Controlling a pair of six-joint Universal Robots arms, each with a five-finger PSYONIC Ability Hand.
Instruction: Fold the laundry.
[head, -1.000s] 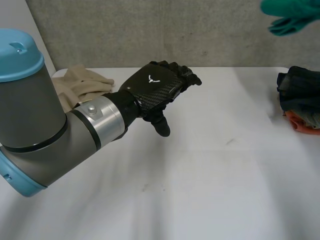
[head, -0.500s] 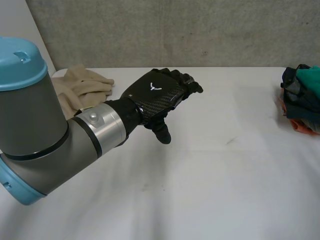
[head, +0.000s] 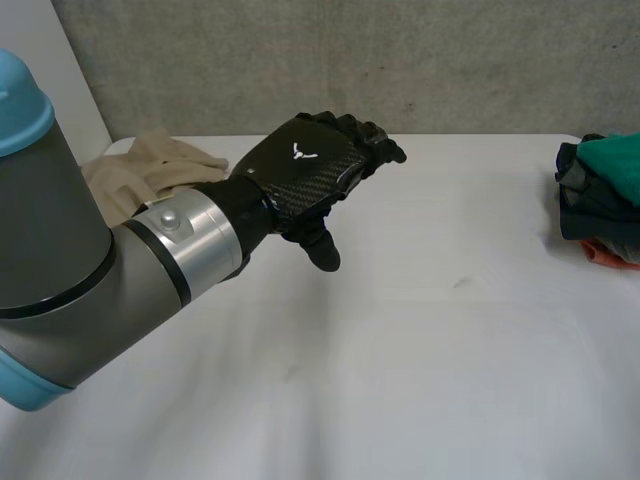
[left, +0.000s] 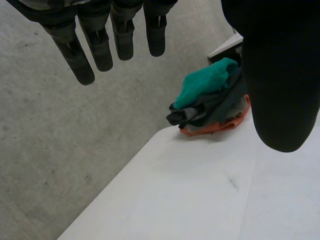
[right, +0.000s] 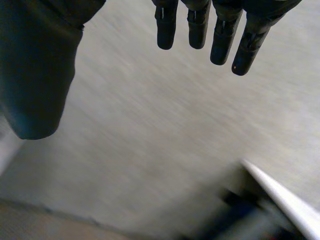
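We note the left robot hand as black, with a fine carbon weave on its back and a small white mark. Right robot hand: plain black. Left arm: grey, silver ring, light-blue cap. Table: white. Cloth: beige, unpatterned. In the laundry pile we see teal, dark grey and orange pieces. Wall: mottled grey.
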